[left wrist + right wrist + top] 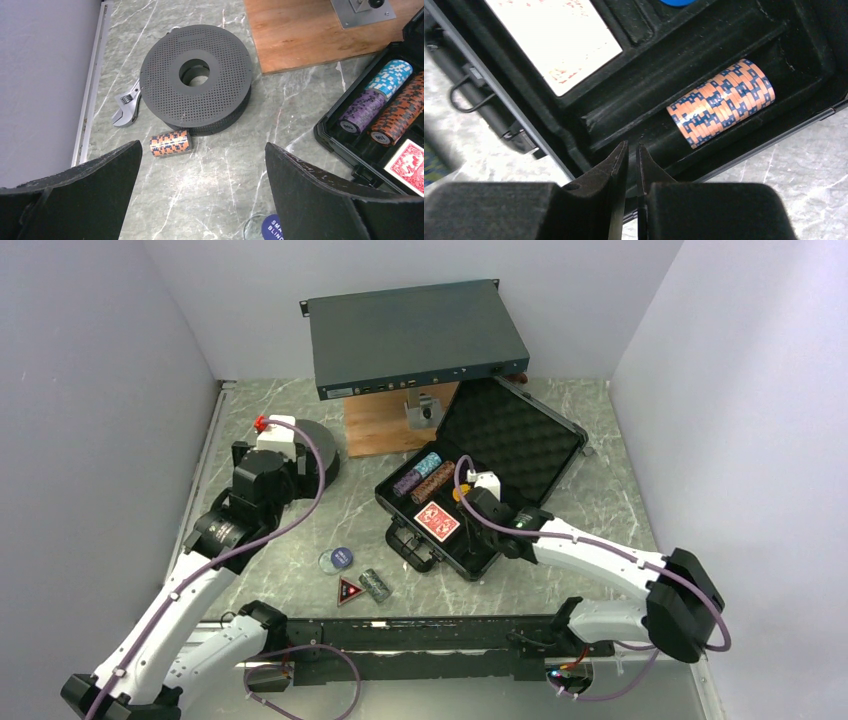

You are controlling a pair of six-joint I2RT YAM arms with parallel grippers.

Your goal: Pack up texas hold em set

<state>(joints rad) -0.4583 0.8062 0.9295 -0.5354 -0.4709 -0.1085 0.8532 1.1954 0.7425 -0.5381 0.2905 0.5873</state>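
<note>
The black case [470,562] lies open, its foam-lined lid [515,435] leaning back. Four chip rolls [394,75] and a red-backed card deck [437,521] sit inside. My right gripper [632,146] hovers over the case's near trough, shut with only a slit between its fingers and nothing in it. An orange chip roll [721,102] lies loose in that trough, just beyond its tips. My left gripper [202,147] hangs wide open above bare table. Another orange chip roll [171,142] lies ahead of it, against the dark spool [195,77].
On the table in front of the case lie a blue button [337,559], a red-black triangle [349,592] and a dark chip roll [375,585]. A wrench [126,102] lies left of the spool. A wooden board [385,425] and a grey electronics box [415,337] stand behind.
</note>
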